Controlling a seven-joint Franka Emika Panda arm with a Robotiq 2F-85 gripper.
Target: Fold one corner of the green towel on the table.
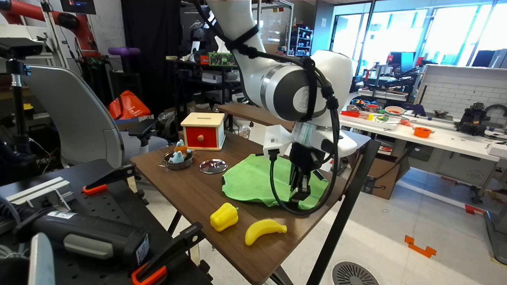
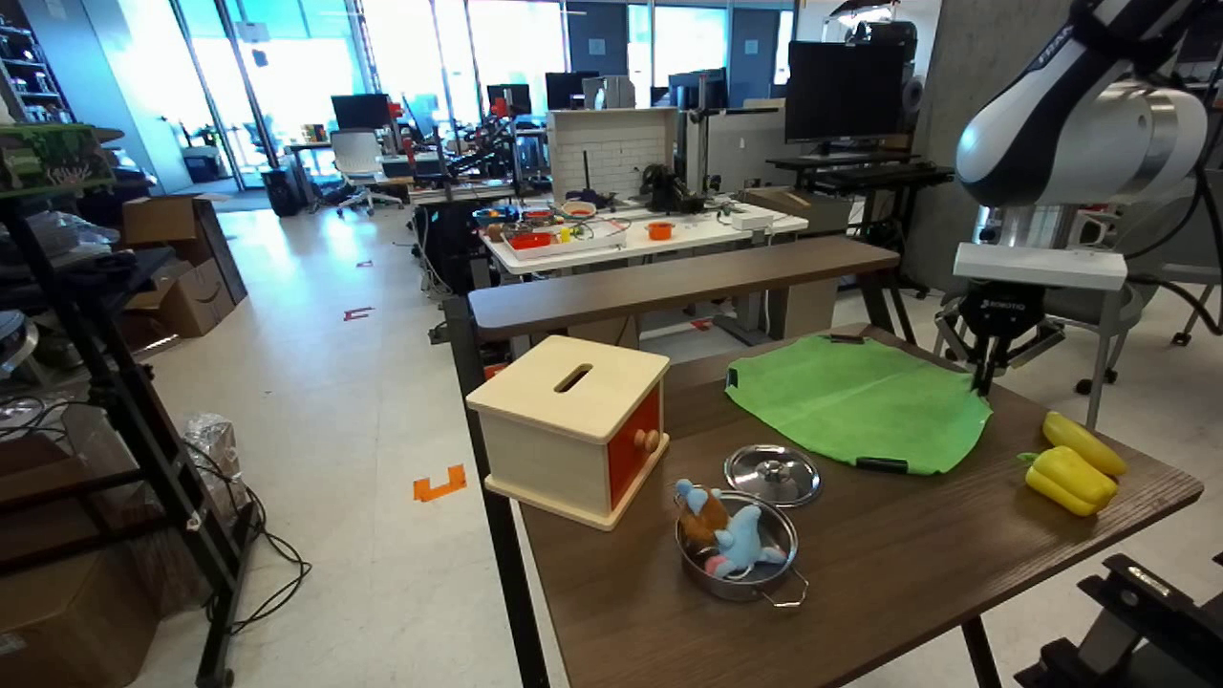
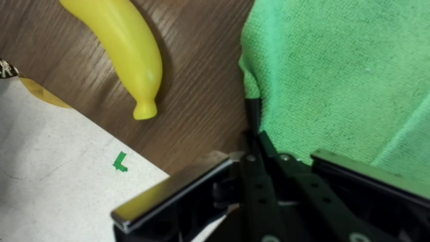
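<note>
The green towel (image 1: 253,182) lies spread on the brown table (image 1: 206,192), with black tabs along its edge. It also shows in an exterior view (image 2: 850,406) and in the wrist view (image 3: 342,77). My gripper (image 3: 257,136) is at the towel's corner nearest the banana. Its fingers are close together around a black tab (image 3: 253,112) on the towel's edge. In both exterior views the gripper (image 1: 299,196) (image 2: 983,377) points down and its tips are at the towel. The towel looks flat, with slight creases. The very tips are partly hidden in shadow.
A yellow banana (image 3: 134,57) and a yellow pepper (image 1: 224,217) lie near the towel. A metal lid (image 2: 772,475), a pot (image 2: 736,585) holding soft toys, and a wooden box (image 2: 554,449) with a red front stand on the table. The table edge (image 3: 134,148) is close to the gripper.
</note>
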